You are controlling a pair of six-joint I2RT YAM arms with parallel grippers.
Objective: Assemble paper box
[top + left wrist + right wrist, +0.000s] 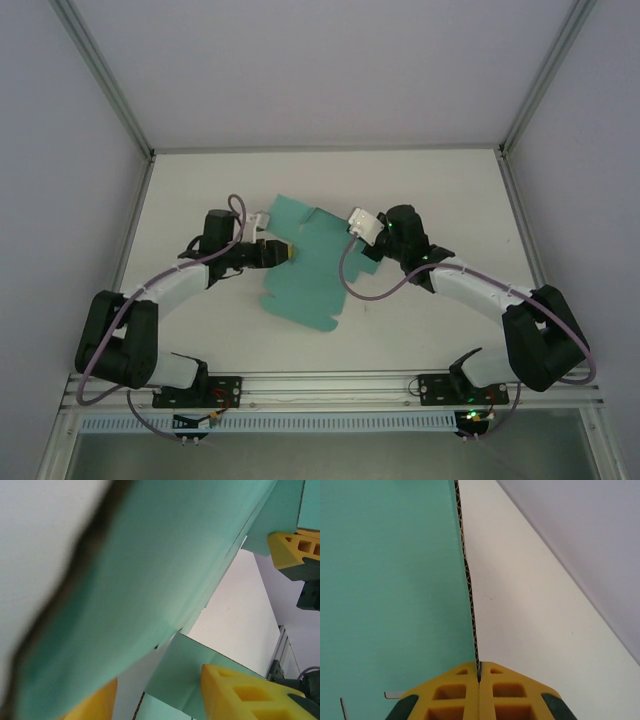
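The paper box is a flat teal-green die-cut sheet (308, 268) in the middle of the white table, lifted along its right side. My right gripper (479, 676) is shut on the sheet's right edge, with the corrugated rim (468, 580) running straight out from between its yellow fingers. From above, the right gripper (366, 243) sits at that edge. My left gripper (284, 250) is at the sheet's left side and is open. A teal flap (192, 672) stands between its yellow fingers (245, 695), touching the right one. The sheet's underside (150, 565) hangs close above.
The white table (430, 190) is ringed by an aluminium frame with grey walls. The right gripper's yellow finger (292, 547) shows at the upper right of the left wrist view. Purple cables trail along both arms.
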